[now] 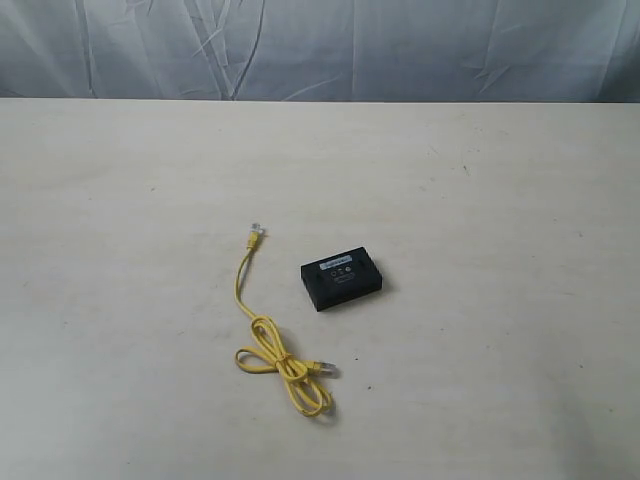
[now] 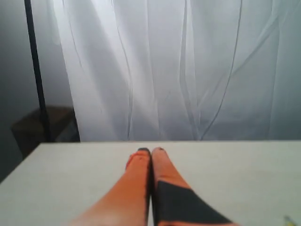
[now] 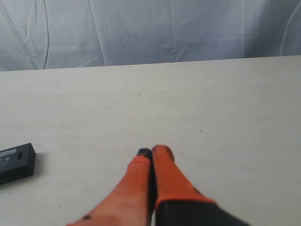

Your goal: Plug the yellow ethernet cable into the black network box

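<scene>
Left of the box (image 1: pixel 342 277), on the pale surface (image 1: pixel 500 200), lies the cable (image 1: pixel 284 365). One clear plug (image 1: pixel 257 232) sits just beyond the box's far left corner. From there the cord runs toward the near edge and folds into a loose loop. The second plug (image 1: pixel 323 368) ends nearer than the box and apart from it. The box lies flat with its label strip up, touching nothing, and neither plug is in it. The left wrist view shows the left gripper (image 2: pixel 150 150) pointing across bare surface toward a white curtain (image 2: pixel 188 70), its orange jaws pressed together and empty. The right wrist view shows the right gripper (image 3: pixel 151 151) with its jaws likewise clenched on nothing, and the box (image 3: pixel 14 162) well off to one side of them.
</scene>
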### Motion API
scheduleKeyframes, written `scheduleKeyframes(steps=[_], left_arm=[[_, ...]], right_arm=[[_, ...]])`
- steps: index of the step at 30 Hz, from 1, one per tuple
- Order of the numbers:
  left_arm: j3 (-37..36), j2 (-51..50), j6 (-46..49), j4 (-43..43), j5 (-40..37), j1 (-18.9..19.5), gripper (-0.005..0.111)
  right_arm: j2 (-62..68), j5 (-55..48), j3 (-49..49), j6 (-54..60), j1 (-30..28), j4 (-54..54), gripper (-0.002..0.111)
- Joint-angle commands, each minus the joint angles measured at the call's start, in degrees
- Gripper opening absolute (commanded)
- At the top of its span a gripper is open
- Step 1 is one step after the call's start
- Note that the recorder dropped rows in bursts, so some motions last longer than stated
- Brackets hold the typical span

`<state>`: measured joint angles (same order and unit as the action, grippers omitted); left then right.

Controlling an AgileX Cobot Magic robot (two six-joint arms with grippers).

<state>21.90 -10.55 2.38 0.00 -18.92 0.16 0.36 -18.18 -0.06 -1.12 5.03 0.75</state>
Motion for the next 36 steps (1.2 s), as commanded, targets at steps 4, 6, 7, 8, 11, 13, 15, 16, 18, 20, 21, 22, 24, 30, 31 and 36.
scheduleKeyframes(steps=[4,6,7,8,11,13,15,16,18,20,21,22,24,30,31,36], left_arm=[[15.03,-23.44,-0.32,3.71,-24.53,0.27,0.0],[16.31,-29.29,-0.32,4.17,-25.12,0.27,0.0],[16.59,-32.5,-0.2,4.17,-24.94,0.27,0.0],[16.81,-35.84,0.19,3.78,-24.31,0.27,0.0],[17.98,-52.03,6.06,-4.57,-19.99,-0.18,0.0],[20.92,-59.74,6.56,-5.42,-19.99,-3.88,0.0],[25.36,-66.65,5.68,-5.53,-19.16,-8.9,0.0],[28.04,-69.94,5.09,-5.64,-18.67,-11.61,0.0],[34.36,-77.13,3.85,-6.18,-18.4,-16.61,0.0],[40.17,-83.56,2.53,-6.48,-18.51,-21.41,0.0],[42.83,-86.57,2.53,-6.72,-18.79,-23.47,0.0],[45.45,-89.44,2.53,-6.72,-19.56,-25.41,0.0],[50.17,-95.04,2.28,-6.72,-21.52,-28.32,0.0],[52.06,-100.24,-1.13,-6.5,-21.34,-29.59,0.0],[52.06,-100.55,-1.88,-6.35,-21.34,-29.59,0.0],[52.06,-102.17,-2.01,-6.59,-21.34,-29.69,0.013]], right_arm=[[-0.36,0.64,0.06,0.11,-0.34,-0.08,0.0],[-0.36,0.64,0.06,0.11,-0.34,-0.08,0.0],[-0.36,0.64,0.06,0.11,-0.34,-0.08,0.0],[-0.36,0.64,0.06,0.11,-0.34,-0.08,0.0],[-0.36,0.64,0.06,0.11,-0.34,-0.08,0.0],[-0.36,0.64,0.06,0.11,-0.34,-0.08,0.0],[-0.36,0.64,0.06,0.11,-0.34,-0.08,0.0],[-0.36,0.64,0.06,0.11,-0.34,-0.08,0.0],[-0.36,0.64,0.06,0.11,-0.34,-0.08,0.0],[-0.36,0.64,0.06,0.11,-0.34,-0.08,0.0],[-0.36,0.64,0.06,0.11,-0.34,-0.08,0.0],[-0.36,0.64,0.06,0.11,-0.34,-0.08,0.0],[-0.36,0.64,0.06,0.11,-0.34,-0.18,0.0],[-0.36,0.64,0.06,0.11,-0.34,-0.18,0.0],[-0.36,0.64,0.06,0.11,-0.34,-0.18,0.0],[-0.36,0.64,0.06,0.11,-0.34,-0.18,0.0]])
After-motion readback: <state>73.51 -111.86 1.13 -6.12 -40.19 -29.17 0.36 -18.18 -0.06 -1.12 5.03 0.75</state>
